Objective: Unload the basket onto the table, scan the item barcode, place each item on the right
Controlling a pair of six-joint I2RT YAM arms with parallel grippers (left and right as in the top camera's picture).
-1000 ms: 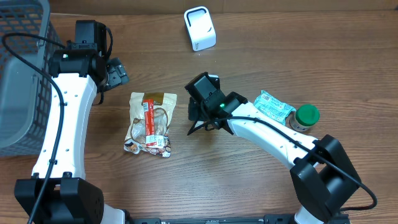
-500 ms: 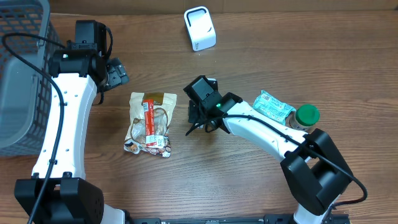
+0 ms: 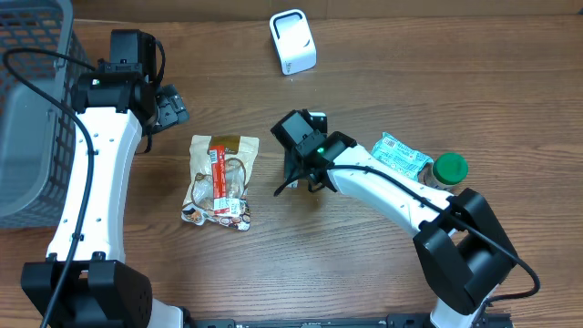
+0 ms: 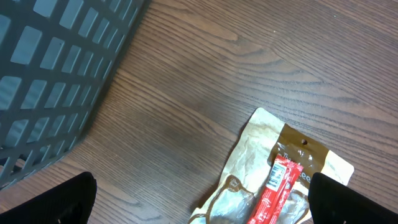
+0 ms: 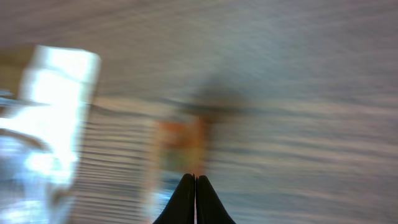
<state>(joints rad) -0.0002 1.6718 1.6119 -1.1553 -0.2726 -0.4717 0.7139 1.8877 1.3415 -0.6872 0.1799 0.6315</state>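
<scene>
The item is a tan snack bag (image 3: 221, 180) with a red stick pack (image 3: 217, 171) lying on it, flat on the wooden table. The left wrist view shows the bag (image 4: 249, 180) and a barcode (image 4: 274, 177) on the red pack. My left gripper (image 3: 173, 106) hangs open up and left of the bag, and in its own view the open left gripper (image 4: 202, 214) has nothing between its fingers. Just right of the bag, my right gripper (image 3: 281, 189) is shut and empty; its view is blurred, with the shut right gripper (image 5: 196, 186) over the table. The white scanner (image 3: 292, 41) stands at the back.
A grey mesh basket (image 3: 27, 100) fills the left edge, and the basket (image 4: 56, 68) also shows in the left wrist view. A teal packet (image 3: 401, 155) and a green-lidded jar (image 3: 446, 170) lie beside the right arm's forearm.
The right wrist has swung a little to the right and turned, its view smeared by motion. The left arm and the bag have not moved.
</scene>
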